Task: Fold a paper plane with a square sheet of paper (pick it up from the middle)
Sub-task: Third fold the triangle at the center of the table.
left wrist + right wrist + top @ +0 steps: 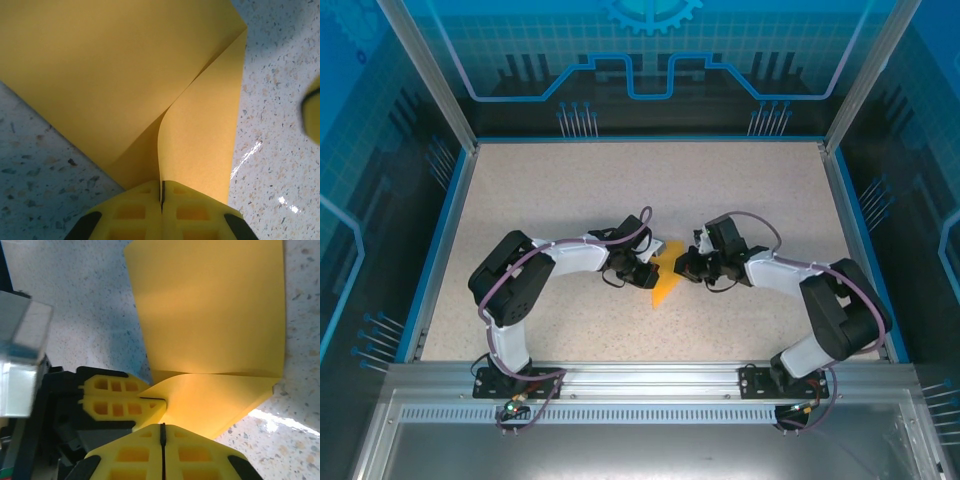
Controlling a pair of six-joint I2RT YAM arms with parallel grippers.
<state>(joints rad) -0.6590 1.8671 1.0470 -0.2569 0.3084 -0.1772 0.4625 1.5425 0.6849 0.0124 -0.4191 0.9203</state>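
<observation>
The orange-yellow paper (665, 282) is part folded, with one flap lifted off the table between the two arms. In the left wrist view the paper (125, 75) spreads wide, and its raised flap edge runs straight into my left gripper (162, 184), which is shut on it. From the right wrist the paper (210, 310) shows a crease, and the left gripper (161, 401) pinches the flap's corner. My right gripper (162, 426) is shut just in front of the flap, with nothing showing in its slit. From above, the left gripper (647, 272) and right gripper (683, 266) face each other across the paper.
The speckled table (570, 190) stretches open behind and to both sides of the arms. Blue-lit enclosure walls (440, 200) bound it. A blurred yellow fingertip (312, 112) of the right gripper sits at the right edge of the left wrist view, apart from the paper.
</observation>
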